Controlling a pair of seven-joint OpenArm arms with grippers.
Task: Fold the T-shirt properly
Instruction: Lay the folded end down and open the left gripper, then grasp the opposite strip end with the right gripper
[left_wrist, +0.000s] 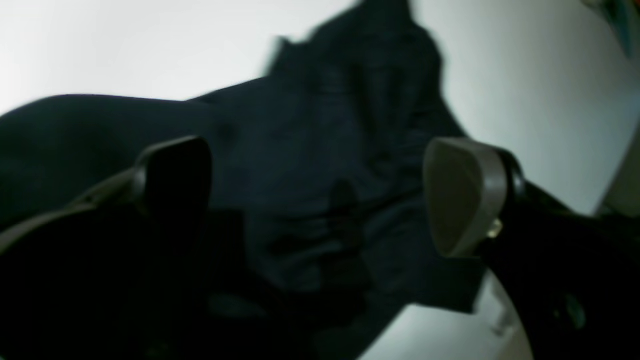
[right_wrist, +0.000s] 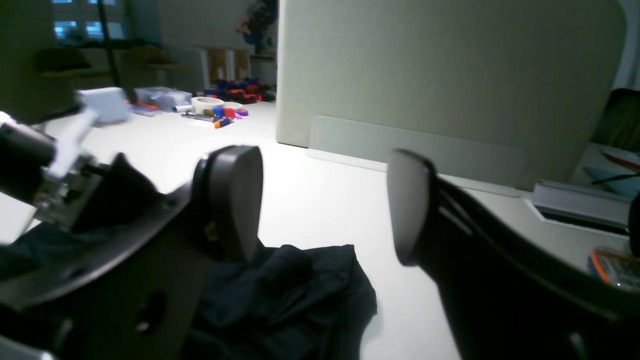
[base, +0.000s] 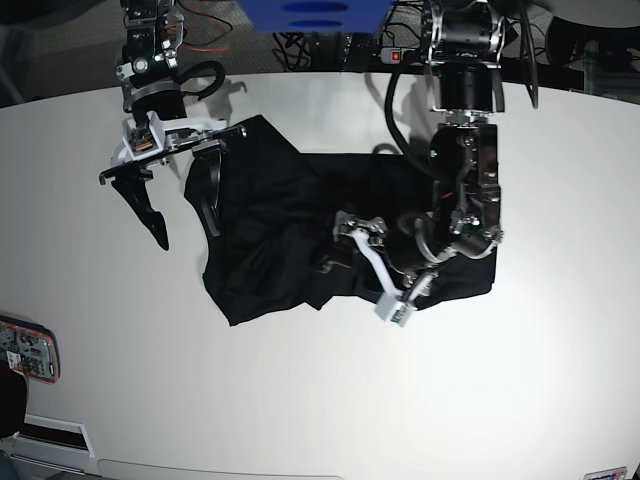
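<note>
T-shirt (base: 290, 235) crumpled, partly hidden under left arm (base: 465, 190)

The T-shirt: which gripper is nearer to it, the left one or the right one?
The left. The left gripper hangs open over the T-shirt. The right gripper is open too, at the shirt's edge, one finger over bare table.

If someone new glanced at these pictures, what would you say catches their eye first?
The crumpled black T-shirt sprawled across the middle of the white table, only partly folded. Next, the two arms: the left tool hangs open low over the cloth, and the right tool stands open at the shirt's other edge.
</note>
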